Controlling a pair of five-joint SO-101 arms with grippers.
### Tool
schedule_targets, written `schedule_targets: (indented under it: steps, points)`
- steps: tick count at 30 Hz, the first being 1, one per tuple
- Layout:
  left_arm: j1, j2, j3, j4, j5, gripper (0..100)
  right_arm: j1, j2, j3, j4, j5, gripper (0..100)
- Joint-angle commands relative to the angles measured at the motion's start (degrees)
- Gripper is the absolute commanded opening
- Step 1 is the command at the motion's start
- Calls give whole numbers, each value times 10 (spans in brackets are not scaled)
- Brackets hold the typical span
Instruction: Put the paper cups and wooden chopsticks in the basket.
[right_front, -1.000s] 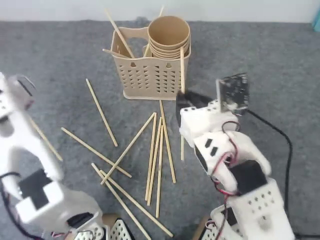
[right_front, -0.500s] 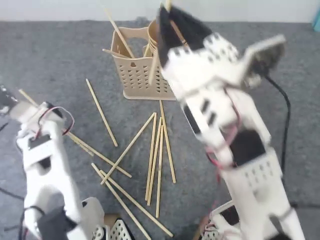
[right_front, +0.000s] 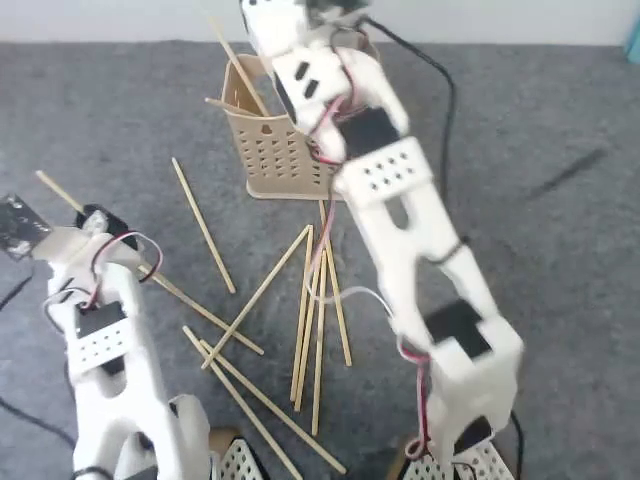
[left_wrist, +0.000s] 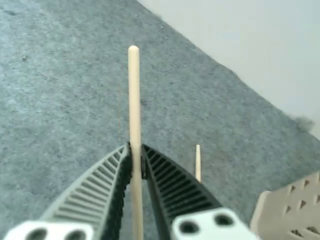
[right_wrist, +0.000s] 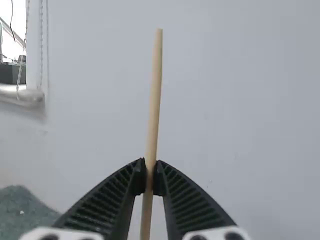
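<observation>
While raised over the basket (right_front: 268, 155), right gripper (right_wrist: 150, 165) clamped on a wooden chopstick (right_wrist: 154, 90), stick upright between the jaws. Left gripper (left_wrist: 134, 148) well apart from the basket, out to its left and nearer the arms' bases, pinching a second chopstick (left_wrist: 133, 95) above the grey carpet (left_wrist: 60, 75). Loose chopsticks (right_front: 312, 300) scattered flat in front of the basket, some crossing one another; other chopsticks (right_front: 240, 62) standing slanted inside it.

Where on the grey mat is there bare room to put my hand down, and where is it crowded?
Bare mat lies right of the right arm, out to the edge. A second free patch is left of the basket, beyond the left arm. Between the arms, below the basket, loose chopsticks crowd it.
</observation>
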Motion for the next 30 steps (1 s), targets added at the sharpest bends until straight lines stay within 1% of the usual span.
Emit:
schedule_targets:
  steps: [1,3,5,10,13,15,22,24,28,30]
  points:
    - [15,-25,7,-45,-8,11,-7,32,-79,-16,18,8]
    - [15,-25,15,-64,-18,11,-6,37,-81,-14,18,8]
    - [15,-25,18,-71,-18,11,-4,36,-81,19,18,8]
    - [15,-25,18,-72,-18,11,-7,18,-83,170,13,9]
    - [15,-25,18,-72,-18,11,-12,7,-84,242,-36,9]
    - [15,-25,18,-71,-18,11,-11,0,-84,260,-62,9]
    - [12,-25,18,-69,-18,11,-12,-19,-84,301,-64,12]
    - [12,-25,18,-69,-18,11,-13,-41,-84,324,-66,39]
    - [12,-25,19,-69,-18,11,-14,-78,-84,363,-66,134]
    - [12,-25,19,-69,-18,11,-12,-95,-84,365,-64,137]
